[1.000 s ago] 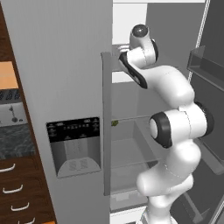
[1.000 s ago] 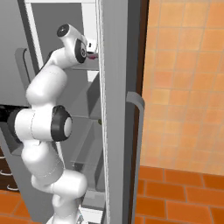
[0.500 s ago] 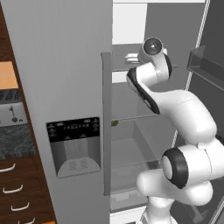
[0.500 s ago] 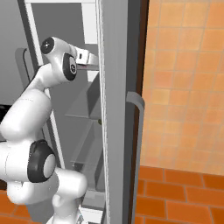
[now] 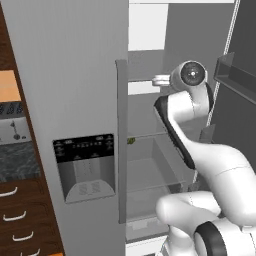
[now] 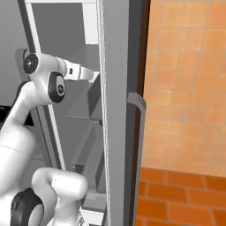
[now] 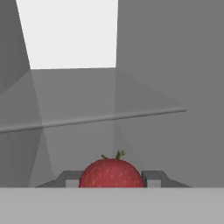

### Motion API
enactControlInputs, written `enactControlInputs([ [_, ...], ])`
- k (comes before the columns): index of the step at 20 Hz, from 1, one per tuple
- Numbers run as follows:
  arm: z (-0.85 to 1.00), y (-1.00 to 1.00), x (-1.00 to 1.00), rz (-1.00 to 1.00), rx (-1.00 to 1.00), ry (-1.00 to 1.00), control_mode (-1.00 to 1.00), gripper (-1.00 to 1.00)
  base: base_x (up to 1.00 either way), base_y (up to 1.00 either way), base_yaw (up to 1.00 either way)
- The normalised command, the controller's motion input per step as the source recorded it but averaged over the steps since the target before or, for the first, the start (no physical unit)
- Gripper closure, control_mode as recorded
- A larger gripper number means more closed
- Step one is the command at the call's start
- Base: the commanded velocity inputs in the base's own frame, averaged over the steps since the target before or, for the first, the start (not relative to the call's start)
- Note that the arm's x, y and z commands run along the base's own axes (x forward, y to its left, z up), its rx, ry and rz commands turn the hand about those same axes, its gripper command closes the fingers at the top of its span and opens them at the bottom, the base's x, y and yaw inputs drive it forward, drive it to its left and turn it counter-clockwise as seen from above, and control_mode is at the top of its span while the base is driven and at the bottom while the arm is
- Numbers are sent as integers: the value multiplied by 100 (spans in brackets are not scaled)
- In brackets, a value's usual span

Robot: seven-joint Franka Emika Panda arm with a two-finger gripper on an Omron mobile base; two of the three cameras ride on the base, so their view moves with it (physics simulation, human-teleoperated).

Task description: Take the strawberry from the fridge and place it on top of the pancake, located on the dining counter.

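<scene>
Inside the tall grey fridge (image 5: pixel 75 75), at an upper glass shelf (image 7: pixel 109 117), our hand (image 7: pixel 112 178) has its two fingers on both sides of the small red strawberry (image 7: pixel 112 174), seemingly holding it, so carrying it to the pancake remains.

This is a home kitchen. A tall grey side-by-side fridge (image 5: pixel 75 100) fills the middle, with a long vertical handle (image 5: pixel 121 140) and a black water-dispenser panel (image 5: pixel 85 167) on its closed door, and glass shelves (image 5: pixel 150 135) inside the open half. To its left stand dark wooden drawers (image 5: pixel 20 220) with pale curved pulls under a dark counter top carrying a toaster (image 5: pixel 12 131). On the other side, an orange tiled wall (image 6: pixel 190 79) meets a brick-red tiled floor (image 6: pixel 185 198).
</scene>
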Motion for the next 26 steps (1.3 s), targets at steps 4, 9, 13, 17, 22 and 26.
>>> enactControlInputs([
  [4, -29, 0, -14, 0, -3, 4, -100, 100, 0, 0, 0],
  [9, -18, 0, -17, 0, -3, 0, 100, 100, -40, 13, 8],
  [13, 0, 0, 0, 0, 0, 0, 100, 100, -100, 65, 47],
  [17, 0, 0, 0, 0, 0, 0, 100, 100, -80, 74, 66],
  [22, 0, 0, 0, 0, 0, 0, 100, 100, -56, 79, 75],
  [26, 0, 0, 0, 0, 0, 0, 100, 100, -46, 67, 80],
])
